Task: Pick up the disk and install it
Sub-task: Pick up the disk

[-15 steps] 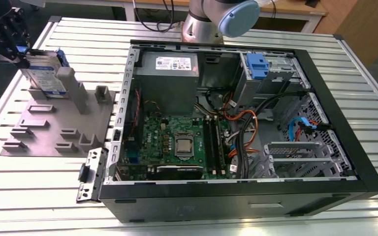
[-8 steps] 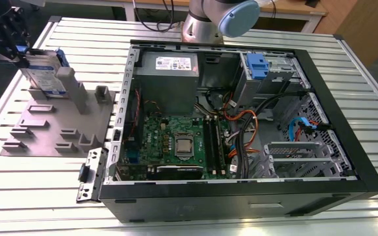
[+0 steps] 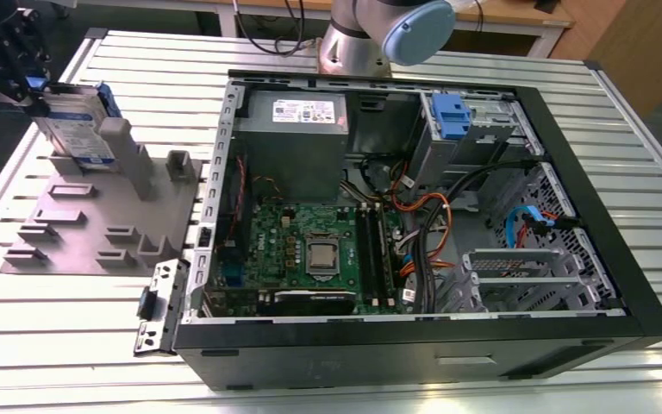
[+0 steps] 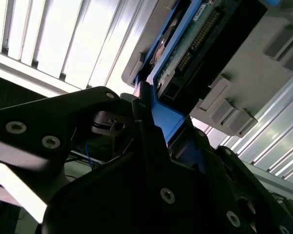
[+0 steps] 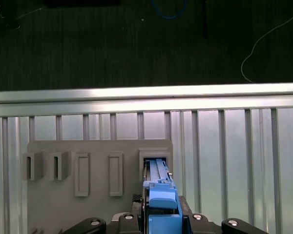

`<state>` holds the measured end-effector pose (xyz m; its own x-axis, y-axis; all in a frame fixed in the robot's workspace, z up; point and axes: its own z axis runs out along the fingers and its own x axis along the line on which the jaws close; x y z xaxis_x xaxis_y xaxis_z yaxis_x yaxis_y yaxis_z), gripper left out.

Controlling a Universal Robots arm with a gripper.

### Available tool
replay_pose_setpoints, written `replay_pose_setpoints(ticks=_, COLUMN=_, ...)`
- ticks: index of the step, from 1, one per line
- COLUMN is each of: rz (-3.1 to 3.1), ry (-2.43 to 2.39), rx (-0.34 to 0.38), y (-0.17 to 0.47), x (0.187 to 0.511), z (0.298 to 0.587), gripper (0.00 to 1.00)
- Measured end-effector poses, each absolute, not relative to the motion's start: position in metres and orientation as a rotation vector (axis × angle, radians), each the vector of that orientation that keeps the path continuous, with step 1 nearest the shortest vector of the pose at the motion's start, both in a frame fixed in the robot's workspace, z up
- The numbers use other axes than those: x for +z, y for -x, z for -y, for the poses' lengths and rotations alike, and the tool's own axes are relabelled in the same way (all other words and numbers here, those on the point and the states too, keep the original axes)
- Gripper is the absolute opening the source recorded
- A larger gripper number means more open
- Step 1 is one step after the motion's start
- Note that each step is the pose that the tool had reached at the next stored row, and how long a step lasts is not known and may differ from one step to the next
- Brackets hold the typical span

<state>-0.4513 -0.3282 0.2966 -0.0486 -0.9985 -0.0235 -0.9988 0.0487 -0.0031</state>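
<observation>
Disk [image 3: 72,129] stands on edge in a slot of the grey stand [image 3: 90,224]. The stand is on the slatted table [image 3: 66,362], at the exterior view's left and just beside the open case [image 3: 624,259].

Gripper [image 3: 30,86] is at the disk's upper end. In the second wrist view the black fingers [image 4: 144,109] sit pressed against either side of the blue rail [image 4: 168,119], with no gap showing. This reads as a pinch on the rail. In the first wrist view the rail [image 5: 158,195] runs from the gripper into the slot [image 5: 156,163]. Whether the disk's lower end is seated there or just lifted clear cannot be told.

Handling, as judged:
- Metal body, so stiff and dense for its size. It will not sag in a pinch from one end, but it could swing or twist there.
- Flat metal faces look smooth and likely slippery.
- The plastic rail gives more bite but may flex a little.
- The green board [image 4: 185,46] and connector row [image 4: 200,31] lie bare on one face. They are fragile and are no place for fingers.
- Best hold is across the rail, as it is taken now.

Inside the case, a grey cage [image 3: 492,129] with a blue latch [image 3: 452,116] sits well apart from the disk.
</observation>
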Motion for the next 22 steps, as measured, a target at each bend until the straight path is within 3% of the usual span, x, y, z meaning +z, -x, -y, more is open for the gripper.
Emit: replay_pose_setpoints(ticks=22, rz=-2.261, ry=2.153, rx=0.022, y=0.4513, x=0.3031, z=0.3283, gripper=0.36)
